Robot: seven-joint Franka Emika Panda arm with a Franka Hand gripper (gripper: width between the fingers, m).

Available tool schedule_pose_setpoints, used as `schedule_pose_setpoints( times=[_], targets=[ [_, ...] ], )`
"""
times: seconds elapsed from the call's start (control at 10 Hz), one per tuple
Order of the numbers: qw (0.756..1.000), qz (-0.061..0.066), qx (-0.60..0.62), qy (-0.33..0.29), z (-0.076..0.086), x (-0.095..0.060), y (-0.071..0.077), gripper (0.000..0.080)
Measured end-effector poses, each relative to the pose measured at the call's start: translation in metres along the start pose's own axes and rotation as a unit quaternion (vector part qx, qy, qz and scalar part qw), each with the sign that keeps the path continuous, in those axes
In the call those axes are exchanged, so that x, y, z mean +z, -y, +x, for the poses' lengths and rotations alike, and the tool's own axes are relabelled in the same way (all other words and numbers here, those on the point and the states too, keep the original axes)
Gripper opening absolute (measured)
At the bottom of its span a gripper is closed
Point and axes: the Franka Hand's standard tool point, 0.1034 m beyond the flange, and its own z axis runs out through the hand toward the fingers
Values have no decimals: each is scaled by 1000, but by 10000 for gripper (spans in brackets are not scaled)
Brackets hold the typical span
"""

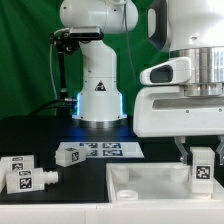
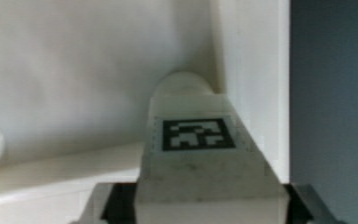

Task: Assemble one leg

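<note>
My gripper (image 1: 201,152) is closing on a leg (image 1: 203,166), a small white post with a black-and-white tag, which stands upright on the right end of the large white slab (image 1: 140,182). In the wrist view the leg (image 2: 197,140) runs out from between the dark fingers (image 2: 115,203), its far end close to a corner of the slab (image 2: 69,110). Three more legs (image 1: 28,180) (image 1: 14,163) lie on the table at the exterior view's left.
The marker board (image 1: 98,151) lies on the black table behind the slab. The arm's white base (image 1: 98,95) stands behind it. A green curtain hangs at the back.
</note>
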Motion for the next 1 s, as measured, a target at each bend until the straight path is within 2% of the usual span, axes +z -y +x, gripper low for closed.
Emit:
schedule_pose_setpoints(
  times=[0.1, 0.3, 0.4, 0.5, 0.7, 0.8, 1.0],
  targets=[
    [998, -2, 60, -2, 0, 0, 0, 284],
    [976, -8, 218, -1, 0, -1, -2, 284],
    [952, -10, 307, 2, 0, -3, -2, 284],
    [918, -10, 397, 2, 0, -2, -3, 284],
    [833, 0, 554, 11, -2, 1, -4, 285],
    [818, 0, 576, 13, -2, 1, -4, 285],
    [831, 0, 555, 12, -2, 1, -4, 291]
  ],
)
